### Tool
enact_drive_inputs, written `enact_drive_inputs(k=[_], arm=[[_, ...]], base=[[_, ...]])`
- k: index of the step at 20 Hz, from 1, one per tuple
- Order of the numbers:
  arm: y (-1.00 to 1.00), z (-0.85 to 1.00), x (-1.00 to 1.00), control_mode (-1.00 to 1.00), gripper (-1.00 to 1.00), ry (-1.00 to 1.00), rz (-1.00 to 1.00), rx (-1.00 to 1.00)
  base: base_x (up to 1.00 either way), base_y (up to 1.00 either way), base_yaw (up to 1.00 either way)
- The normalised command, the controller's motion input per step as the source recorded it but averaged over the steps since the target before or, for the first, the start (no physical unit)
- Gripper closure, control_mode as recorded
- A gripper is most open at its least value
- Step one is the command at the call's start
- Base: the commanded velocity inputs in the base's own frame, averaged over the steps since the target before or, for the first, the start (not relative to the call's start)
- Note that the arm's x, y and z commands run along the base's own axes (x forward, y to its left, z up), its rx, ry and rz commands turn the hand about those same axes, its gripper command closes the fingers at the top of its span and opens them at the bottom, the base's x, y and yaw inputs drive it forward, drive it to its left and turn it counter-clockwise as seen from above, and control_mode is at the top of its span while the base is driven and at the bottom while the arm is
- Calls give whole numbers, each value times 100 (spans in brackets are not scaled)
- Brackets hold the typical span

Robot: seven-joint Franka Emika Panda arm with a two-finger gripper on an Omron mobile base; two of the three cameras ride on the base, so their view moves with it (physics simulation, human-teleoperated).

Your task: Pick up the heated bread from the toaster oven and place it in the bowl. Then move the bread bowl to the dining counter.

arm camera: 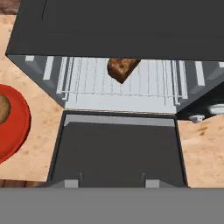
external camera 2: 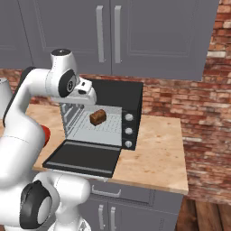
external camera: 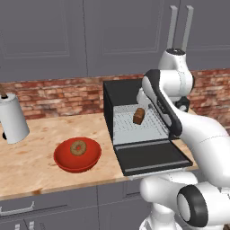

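The toaster oven (external camera: 128,96) stands on a light wood-grain counter (external camera: 31,166) with its drop-down door (external camera: 150,157) folded flat toward the counter's front edge. Inside the toaster oven, the heated bread (external camera: 139,116) sits on the wire rack (external camera: 134,128), tilted, near the middle of the opening. The robot's white arm crosses in front of the toaster oven's right side and hides it there. Left of the toaster oven, apart from its door, rests the bowl (external camera: 67,159), red and glossy, holding a tan bagel (external camera: 78,148). Far left of the toaster oven, a white cylindrical container (external camera: 13,117) stands before the brick wall (external camera: 58,96). Grey cabinets (external camera: 54,36) hang above the toaster oven.
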Motion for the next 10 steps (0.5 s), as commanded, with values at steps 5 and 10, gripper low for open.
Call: enact_drive_inputs(k=[5, 10], arm=[[-12, -7, -33, -100, -100, -12, 0, 0], [0, -53, -27, -100, -100, -30, 0, 0]], base=[[0, 0, 0], [0, 0, 0]])
